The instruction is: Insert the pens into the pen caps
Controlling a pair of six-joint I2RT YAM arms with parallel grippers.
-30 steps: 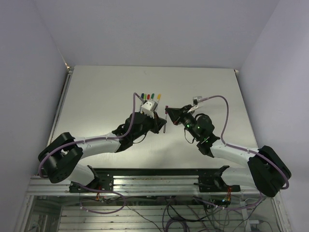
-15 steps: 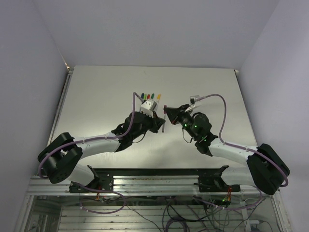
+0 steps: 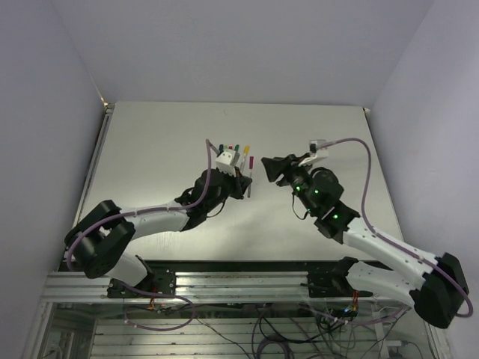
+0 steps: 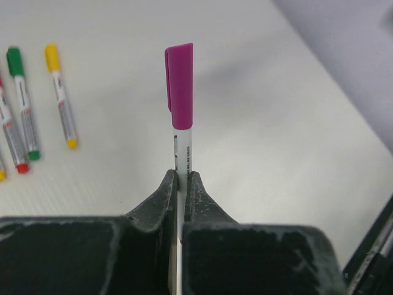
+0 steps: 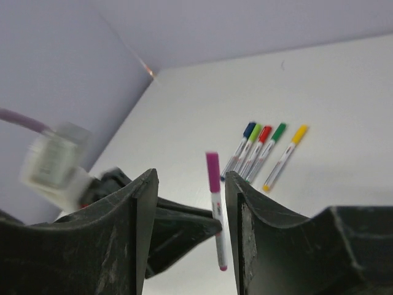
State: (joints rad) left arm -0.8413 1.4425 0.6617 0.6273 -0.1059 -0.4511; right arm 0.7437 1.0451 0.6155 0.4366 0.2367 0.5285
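Note:
My left gripper (image 4: 182,175) is shut on the white barrel of a pen (image 4: 183,147) that stands upright with a purple cap (image 4: 179,83) seated on its top. In the top view this pen (image 3: 251,166) sticks out of the left gripper (image 3: 245,185) at mid-table. My right gripper (image 3: 266,170) hangs just right of it, open and holding nothing. In the right wrist view the capped pen (image 5: 215,206) stands beyond the gap between the right gripper's (image 5: 190,184) parted fingers, not touching them. Several other capped pens (image 5: 264,149) lie side by side on the table.
The row of lying pens shows blue (image 5: 242,144), light green, red, green (image 4: 21,104) and yellow (image 4: 60,95) caps, just beyond the left wrist (image 3: 227,161). The grey walls rise close behind the white table (image 3: 165,134) and on both sides.
The right gripper has opened, let go of the purple cap and drawn back to the right. The capped pen stays in the left gripper, which has shifted slightly farther back on the table.

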